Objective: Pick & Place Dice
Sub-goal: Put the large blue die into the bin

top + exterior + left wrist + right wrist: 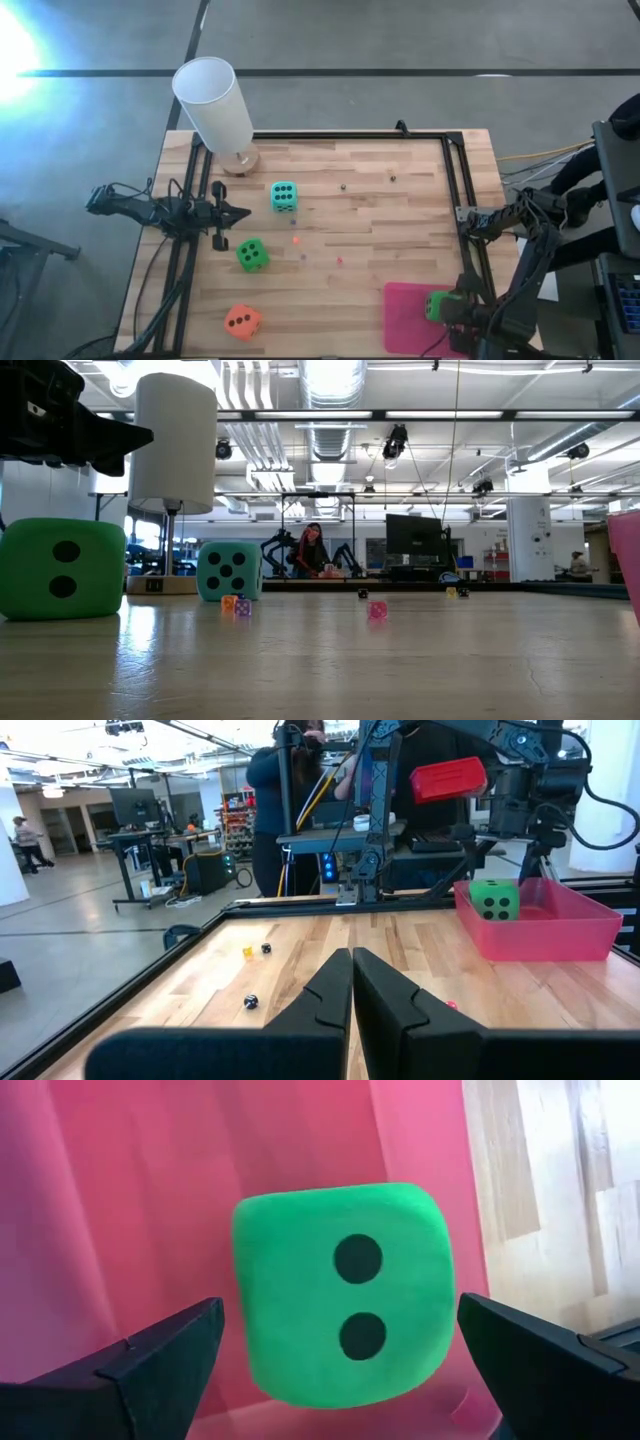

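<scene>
The right tool [340, 1350] hung over the pink tray [405, 315] at the near right corner of the wooden surface [380, 215]. Its two fingers were spread wide and held nothing. One green die [335, 1290] sat between them, inside the tray, not touched by either finger.

The left tool [352, 982] waited at the left edge of the surface, its fingers pressed together and empty.

Three large dice were not yet in the tray: a teal die [284, 196], another green die [252, 254] and an orange die [242, 321].

A finger could bump the soft die as the right arm lifted, and knock it over the tray's low wall. Lifting straight up would be safest.
</scene>
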Robot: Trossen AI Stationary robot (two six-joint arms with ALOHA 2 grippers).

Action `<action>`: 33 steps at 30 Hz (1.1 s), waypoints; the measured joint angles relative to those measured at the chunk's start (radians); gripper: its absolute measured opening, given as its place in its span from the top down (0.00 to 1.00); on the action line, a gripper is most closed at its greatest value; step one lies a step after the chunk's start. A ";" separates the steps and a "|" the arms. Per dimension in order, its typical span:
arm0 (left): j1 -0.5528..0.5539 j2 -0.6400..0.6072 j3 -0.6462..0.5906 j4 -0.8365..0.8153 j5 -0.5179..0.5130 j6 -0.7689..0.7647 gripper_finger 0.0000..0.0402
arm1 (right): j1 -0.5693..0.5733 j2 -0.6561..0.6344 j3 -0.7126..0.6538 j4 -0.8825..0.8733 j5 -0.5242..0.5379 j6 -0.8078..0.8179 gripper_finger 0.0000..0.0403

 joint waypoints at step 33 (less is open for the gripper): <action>0.000 0.000 0.000 0.000 0.000 0.000 0.95 | -0.250 -0.066 0.088 -0.157 0.523 -0.187 0.01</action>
